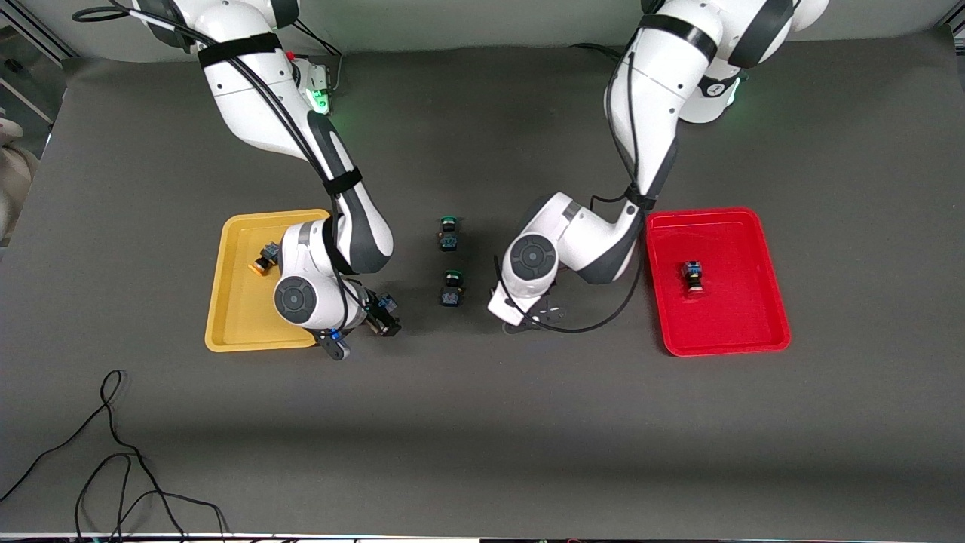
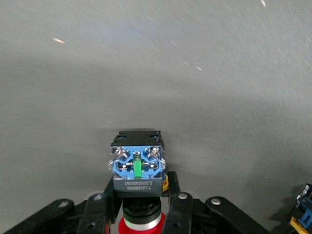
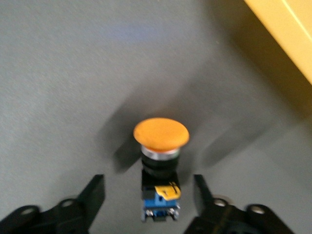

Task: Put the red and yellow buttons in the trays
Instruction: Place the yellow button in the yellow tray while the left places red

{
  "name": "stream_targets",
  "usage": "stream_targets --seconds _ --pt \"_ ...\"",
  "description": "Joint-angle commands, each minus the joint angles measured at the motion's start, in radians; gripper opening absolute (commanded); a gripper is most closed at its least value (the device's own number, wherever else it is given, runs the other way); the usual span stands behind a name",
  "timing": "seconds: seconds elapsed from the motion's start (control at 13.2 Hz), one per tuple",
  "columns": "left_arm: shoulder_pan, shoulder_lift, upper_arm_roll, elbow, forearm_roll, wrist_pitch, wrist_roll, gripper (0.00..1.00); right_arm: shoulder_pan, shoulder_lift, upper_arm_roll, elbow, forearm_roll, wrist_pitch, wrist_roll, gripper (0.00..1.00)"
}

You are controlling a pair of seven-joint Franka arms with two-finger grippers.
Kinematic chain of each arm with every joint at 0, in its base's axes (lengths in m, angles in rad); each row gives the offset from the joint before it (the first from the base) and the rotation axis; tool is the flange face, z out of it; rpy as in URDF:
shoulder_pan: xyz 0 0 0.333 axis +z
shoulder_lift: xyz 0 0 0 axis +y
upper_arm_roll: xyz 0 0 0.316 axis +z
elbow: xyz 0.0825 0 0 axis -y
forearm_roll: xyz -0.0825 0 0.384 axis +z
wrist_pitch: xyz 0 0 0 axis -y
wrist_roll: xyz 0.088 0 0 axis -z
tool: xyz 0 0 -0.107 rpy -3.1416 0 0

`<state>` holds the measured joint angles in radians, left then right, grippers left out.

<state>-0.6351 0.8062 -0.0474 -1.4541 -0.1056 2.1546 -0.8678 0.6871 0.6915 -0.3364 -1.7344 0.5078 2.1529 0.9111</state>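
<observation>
Dark grey matte table [image 1: 482,422] carries two glossy shallow plastic trays with rounded corners and raised rims. The yellow tray [image 1: 234,317] sits toward the right arm's end; in it lies one orange-capped button [image 1: 265,259], tipped on its side. The red tray [image 1: 724,332] sits toward the left arm's end, holding one red-capped button [image 1: 692,276]. Between the trays, two green-capped buttons [image 1: 448,233] lie on the table, the second [image 1: 451,287] nearer the front camera. The left gripper [image 2: 141,209] is low over the table beside the green-capped buttons; its black fingers [image 2: 176,212] are clenched against the dark squarish body of a red button [image 2: 137,168], blue terminal block showing, red cap between the fingers. The right gripper [image 3: 148,195] is low beside the yellow tray's edge nearer the green-capped buttons; its fingers [image 3: 95,192] stand apart on either side of an orange button [image 3: 161,146] with smooth domed cap, silver collar and black neck, not touching it. Loose black cable [image 1: 113,460] lies on the table well nearer the front camera than the yellow tray.
</observation>
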Motion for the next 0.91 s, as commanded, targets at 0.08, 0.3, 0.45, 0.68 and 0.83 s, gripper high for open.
stream_targets --seconds 0.08,0.3,0.45,0.68,0.83 --pt "0.135 -0.195 -0.026 -0.018 -0.055 -0.207 0.088 0.05 0.0 -0.085 -0.012 -0.033 0.006 -0.054 -0.001 0.09" --pt "0.268 -0.341 -0.025 -0.102 -0.083 -0.332 0.225 0.05 -0.018 -0.183 -0.119 0.002 0.002 -0.267 -0.134 0.09" --pt "0.354 -0.444 -0.015 -0.228 -0.051 -0.328 0.355 0.05 -0.018 -0.231 -0.22 -0.002 -0.011 -0.355 -0.259 0.09" --pt "0.536 -0.524 -0.015 -0.353 0.035 -0.325 0.632 0.05 -0.026 -0.198 -0.286 -0.036 -0.11 -0.323 -0.412 0.09" --pt "0.612 -0.512 -0.015 -0.397 0.137 -0.273 0.737 0.05 -0.032 -0.172 -0.311 -0.094 -0.11 -0.236 -0.504 0.09"
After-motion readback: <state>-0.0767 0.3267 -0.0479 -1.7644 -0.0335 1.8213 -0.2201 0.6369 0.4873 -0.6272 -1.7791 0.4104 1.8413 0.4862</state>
